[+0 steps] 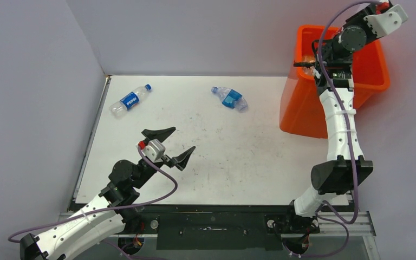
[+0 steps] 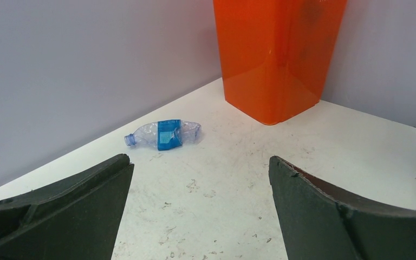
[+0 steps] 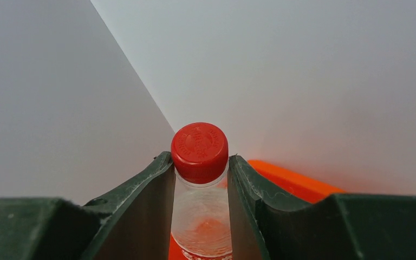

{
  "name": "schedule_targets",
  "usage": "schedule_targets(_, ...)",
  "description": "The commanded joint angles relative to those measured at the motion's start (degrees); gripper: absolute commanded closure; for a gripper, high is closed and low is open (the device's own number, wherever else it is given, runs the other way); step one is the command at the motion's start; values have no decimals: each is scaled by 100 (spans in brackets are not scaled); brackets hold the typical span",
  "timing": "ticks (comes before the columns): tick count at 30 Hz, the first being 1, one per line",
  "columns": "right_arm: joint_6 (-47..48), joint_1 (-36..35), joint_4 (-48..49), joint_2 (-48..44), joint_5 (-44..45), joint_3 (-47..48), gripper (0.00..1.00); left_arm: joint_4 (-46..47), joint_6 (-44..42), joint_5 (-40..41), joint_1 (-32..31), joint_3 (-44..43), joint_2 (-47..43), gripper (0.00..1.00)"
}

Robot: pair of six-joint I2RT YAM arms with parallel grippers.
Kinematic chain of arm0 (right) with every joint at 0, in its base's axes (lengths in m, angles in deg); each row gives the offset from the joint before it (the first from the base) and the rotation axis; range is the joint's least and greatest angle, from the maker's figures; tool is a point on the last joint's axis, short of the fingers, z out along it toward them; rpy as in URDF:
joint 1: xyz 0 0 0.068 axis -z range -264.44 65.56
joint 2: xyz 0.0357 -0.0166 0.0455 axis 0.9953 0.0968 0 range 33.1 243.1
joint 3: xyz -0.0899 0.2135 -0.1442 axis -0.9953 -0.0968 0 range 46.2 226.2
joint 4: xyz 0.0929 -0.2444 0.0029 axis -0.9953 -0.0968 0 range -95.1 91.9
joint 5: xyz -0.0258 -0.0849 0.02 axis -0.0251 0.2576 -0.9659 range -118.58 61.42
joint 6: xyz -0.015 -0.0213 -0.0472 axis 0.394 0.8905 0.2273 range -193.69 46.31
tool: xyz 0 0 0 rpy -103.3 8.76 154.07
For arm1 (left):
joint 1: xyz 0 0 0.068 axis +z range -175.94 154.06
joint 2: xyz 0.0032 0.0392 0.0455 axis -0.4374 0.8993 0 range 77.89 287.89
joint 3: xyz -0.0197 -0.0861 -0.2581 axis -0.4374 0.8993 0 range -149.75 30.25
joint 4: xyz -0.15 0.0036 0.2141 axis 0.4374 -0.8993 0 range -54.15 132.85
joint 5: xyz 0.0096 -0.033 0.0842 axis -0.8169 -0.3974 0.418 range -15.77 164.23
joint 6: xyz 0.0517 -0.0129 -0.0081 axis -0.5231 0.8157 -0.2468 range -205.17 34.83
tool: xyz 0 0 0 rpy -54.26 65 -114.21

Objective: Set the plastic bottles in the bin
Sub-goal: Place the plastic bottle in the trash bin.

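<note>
Your right fingers (image 3: pixel 141 206) were clamped on the neck of a clear red-capped bottle (image 3: pixel 199 149), held over the mouth of the orange bin (image 1: pixel 376 81) at the far right corner. Your left fingers (image 1: pixel 160 132) stood wide apart, empty, above the white surface (image 1: pixel 238 162). On it, near the far edge, lay a Pepsi-labelled bottle (image 1: pixel 130 101) at the left and a crushed blue-labelled bottle (image 1: pixel 229 98) near the middle.
</note>
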Motion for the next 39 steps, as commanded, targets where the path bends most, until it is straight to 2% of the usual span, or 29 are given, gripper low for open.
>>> schedule_targets(1,-514,-6,-91,415,-143,298,92,207,44,1,-23,-46,-23,4)
schedule_targets(5,-397,149,-228,816,-93,608,67,310,33,-121,-27,12,-78,4)
schedule_targets(8,-416,199,-261,885,-209,634,57,305,14,-156,-28,8,-98,4)
schedule_targets(11,-659,269,-470,911,-344,671,29,287,-5,-156,-21,0,-90,4)
schedule_targets(16,-1160,290,-806,841,-516,803,1,271,-14,-142,-16,-1,-40,4)
schedule_targets(20,-1383,63,-928,753,-807,1200,10,238,-31,-64,-14,-25,-7,4)
schedule_targets(25,-677,-1162,-635,549,-828,1423,10,182,-74,43,-17,-42,-4,4)
schedule_targets(27,-464,-1648,-425,310,-967,1098,10,158,-90,134,-14,-51,6,4)
schedule_targets(30,-345,-2347,-82,-219,-1445,43,10,117,-133,414,-14,-61,7,4)
schedule_targets(33,-468,-2828,-304,-594,-1904,-678,10,38,-196,933,-20,-87,15,4)
schedule_targets(39,-1203,-3003,-1032,-711,-3189,-1928,10,-135,-496,2353,-17,-201,-38,4)
